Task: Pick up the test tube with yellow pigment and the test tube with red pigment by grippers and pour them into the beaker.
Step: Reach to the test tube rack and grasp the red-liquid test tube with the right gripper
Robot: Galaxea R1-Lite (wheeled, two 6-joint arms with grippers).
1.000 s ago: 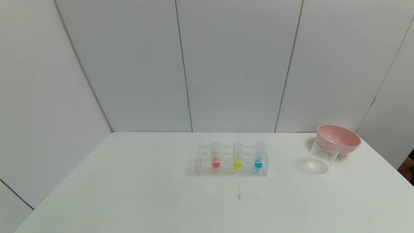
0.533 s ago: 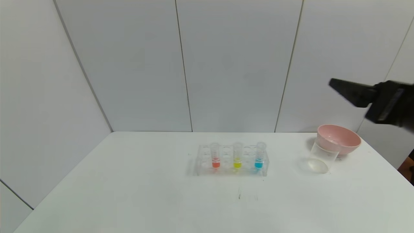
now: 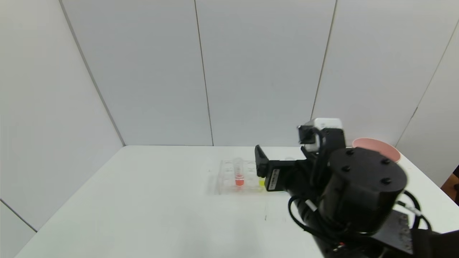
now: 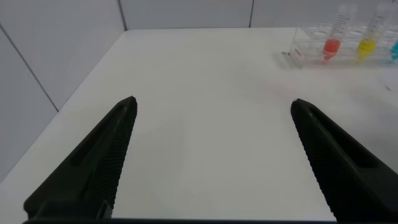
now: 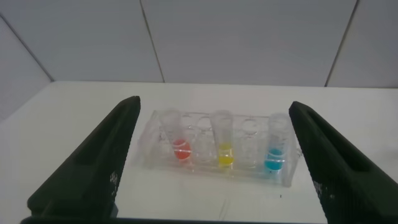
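Observation:
The test tube with red pigment (image 3: 239,175) stands in a clear rack (image 3: 224,179) at mid table. The test tube with yellow pigment (image 3: 261,183) stands beside it, mostly hidden by my right arm. In the right wrist view the red tube (image 5: 180,147), the yellow tube (image 5: 224,150) and a blue tube (image 5: 275,157) stand upright in the rack (image 5: 291,177). My right gripper (image 3: 261,163) is open and empty just in front of the rack, its jaws spanning it (image 5: 214,107). My left gripper (image 4: 212,104) is open and empty over bare table, far from the tubes (image 4: 331,45). The beaker is hidden behind my right arm.
The rim of a pink bowl (image 3: 377,144) shows at the back right behind my right arm. The white table (image 3: 143,215) ends at grey wall panels at the back and left. The rack holds several empty holes between the tubes.
My right arm has swung in from the right and come down in front of the rack. It now covers the blue tube, the beaker and most of the bowl.

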